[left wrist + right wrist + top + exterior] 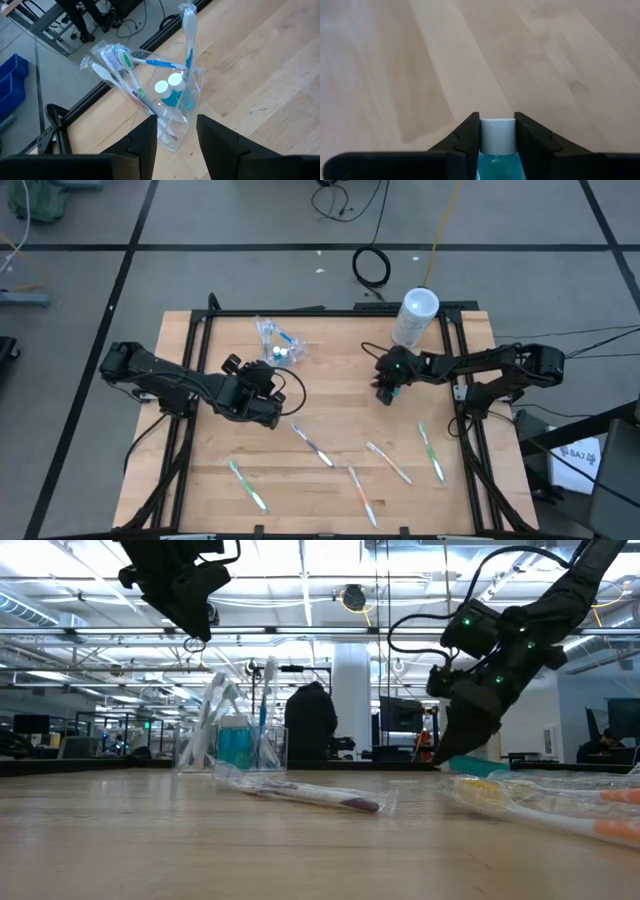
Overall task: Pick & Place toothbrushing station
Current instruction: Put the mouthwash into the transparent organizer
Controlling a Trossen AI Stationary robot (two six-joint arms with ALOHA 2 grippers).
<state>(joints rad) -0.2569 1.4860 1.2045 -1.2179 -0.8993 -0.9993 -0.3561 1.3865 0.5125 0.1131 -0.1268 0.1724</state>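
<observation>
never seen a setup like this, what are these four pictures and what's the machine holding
Two robot arms work at a wooden table. One picture looks straight down, one looks level across the tabletop, and two come from cameras on the wrists. The right end effector is shut on a small teal tube with a white cap. The left end effector is open and holds nothing, hanging above a clear plastic holder of toothbrushes and two more tubes. Five wrapped toothbrushes lie loose on the table, and a whitish canister stands at the far edge.

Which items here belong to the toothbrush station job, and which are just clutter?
Job:
- clear plastic holder with brushes and two teal white-capped tubes
- wrapped pastel toothbrushes on the wood
- teal white-capped tube in the right tool

Clutter:
- whitish cylindrical canister
- black cable coil
</observation>
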